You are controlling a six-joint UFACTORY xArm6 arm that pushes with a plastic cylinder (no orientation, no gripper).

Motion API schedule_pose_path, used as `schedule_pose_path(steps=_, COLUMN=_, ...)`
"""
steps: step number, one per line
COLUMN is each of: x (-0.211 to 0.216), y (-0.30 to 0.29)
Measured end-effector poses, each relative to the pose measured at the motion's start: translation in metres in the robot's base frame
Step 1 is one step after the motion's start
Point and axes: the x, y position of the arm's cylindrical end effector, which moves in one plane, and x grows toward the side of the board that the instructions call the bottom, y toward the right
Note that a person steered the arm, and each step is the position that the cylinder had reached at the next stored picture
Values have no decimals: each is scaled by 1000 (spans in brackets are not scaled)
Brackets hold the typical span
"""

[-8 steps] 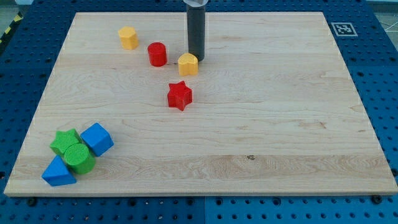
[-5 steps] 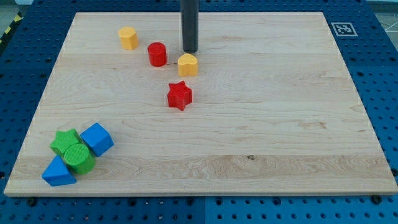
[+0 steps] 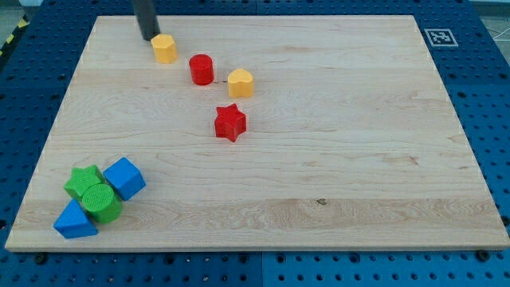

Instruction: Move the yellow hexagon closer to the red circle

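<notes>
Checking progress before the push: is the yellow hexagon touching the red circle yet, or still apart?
Apart. Bare wood shows between the yellow hexagon and the red circle. My tip sits just beyond the hexagon's upper-left edge.

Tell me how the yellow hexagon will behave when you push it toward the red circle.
The yellow hexagon looks squat and flat-bottomed, so it should slide, not roll or tip. My tip sits off its upper-left edge, so an off-centre push may spin it. The wood board looks smooth; it probably glides easily toward the red circle.

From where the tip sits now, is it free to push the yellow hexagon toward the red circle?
Probably yes: my tip sits just up-left of the yellow hexagon, and nothing lies between that and the red circle.
</notes>
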Motion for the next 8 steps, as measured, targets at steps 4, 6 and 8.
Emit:
schedule_pose_path(steps=4, x=1, y=15)
schedule_pose_path(steps=6, x=24, y=17)
schedule_pose_path(steps=8, x=29, y=44)
